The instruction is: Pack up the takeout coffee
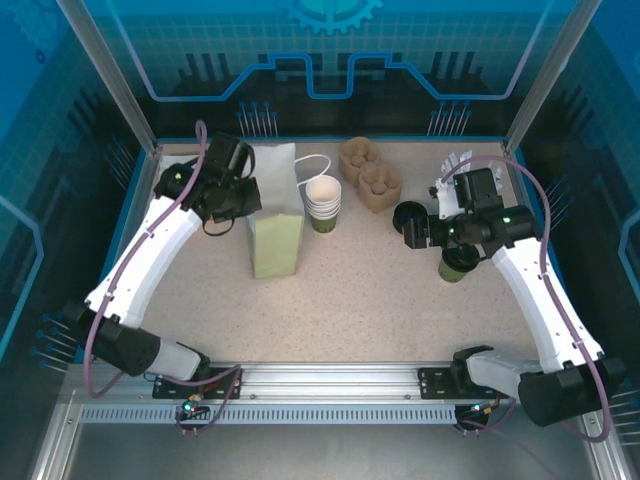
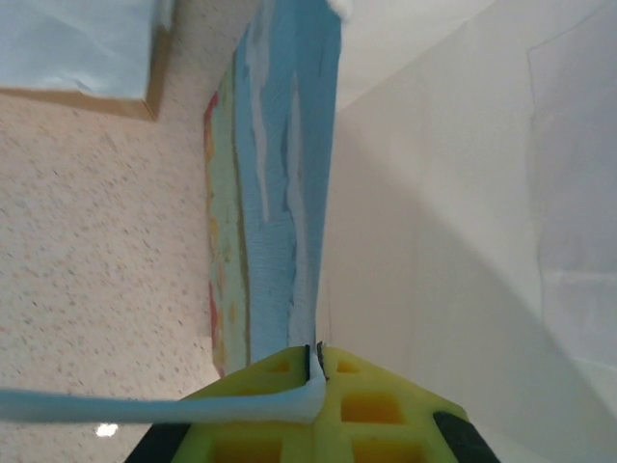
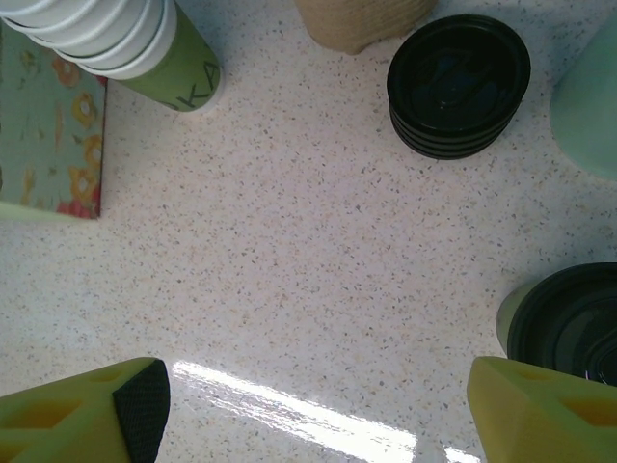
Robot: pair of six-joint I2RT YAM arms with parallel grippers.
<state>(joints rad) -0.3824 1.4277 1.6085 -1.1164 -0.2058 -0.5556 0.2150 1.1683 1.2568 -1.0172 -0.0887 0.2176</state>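
The takeout coffee (image 1: 458,262), a small olive-green paper cup with a dark lid on top, stands upright on the speckled counter (image 3: 318,241) at the right, just beside the outer finger of the right tool (image 3: 318,410). That tool hangs over bare counter with its fingers wide apart and nothing between them. It is a thin-walled paper cup, so it will likely be light and will dent or go oval under a hard squeeze. Whether it holds liquid cannot be told, so it is safest kept level. The best hold looks to be around the body just under the lid, where the rolled rim stiffens the wall. Pinching the lid itself could pop it off. The left tool (image 2: 316,386) is clamped together on the thin white handle of the paper bag (image 1: 275,215), which stands well apart from the cup. A stack of black lids (image 3: 458,87) sits near the cup.
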